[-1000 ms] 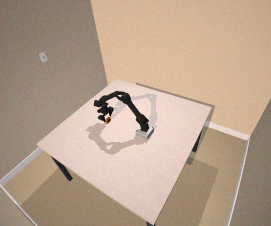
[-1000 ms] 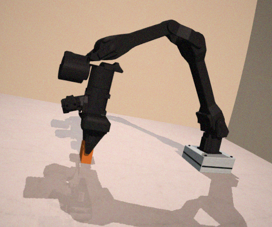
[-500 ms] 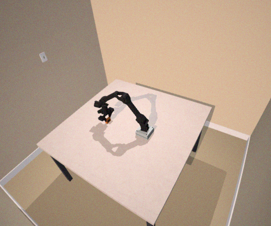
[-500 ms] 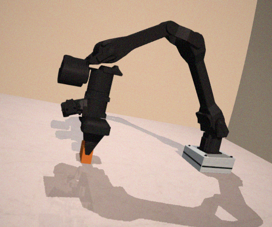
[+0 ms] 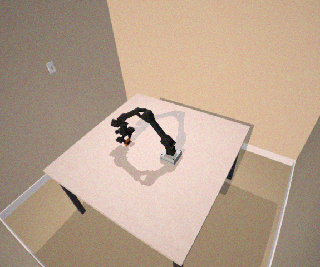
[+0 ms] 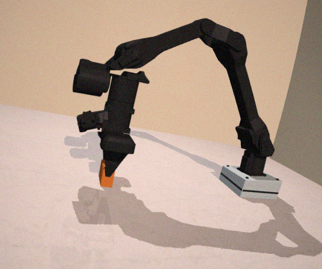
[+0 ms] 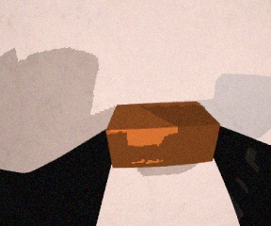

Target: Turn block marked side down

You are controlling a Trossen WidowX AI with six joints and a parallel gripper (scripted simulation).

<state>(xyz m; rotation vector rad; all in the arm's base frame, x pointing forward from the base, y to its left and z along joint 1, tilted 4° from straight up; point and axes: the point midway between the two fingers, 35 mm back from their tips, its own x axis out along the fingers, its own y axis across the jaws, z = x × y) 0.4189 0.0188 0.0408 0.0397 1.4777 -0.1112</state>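
Observation:
An orange block (image 5: 126,144) (image 6: 106,182) (image 7: 162,153) is held between the two black fingers of my gripper (image 5: 127,141) (image 6: 108,174) (image 7: 162,134). The gripper points down, slightly tilted, and is shut on the block's two short ends in the wrist view. In the exterior view the block's underside appears to be resting on the table (image 5: 165,207) (image 6: 169,174) (image 7: 168,202), with the block roughly level. Much of the block's visible surface in the wrist view is in shadow. I cannot make out a mark on any side, and the underside is hidden.
The arm's light grey base (image 5: 171,158) (image 6: 260,188) stands on the table to the right of the block in the top and exterior views. Shadows of the arm fall across the table around the block. The table's far edges lie near the walls.

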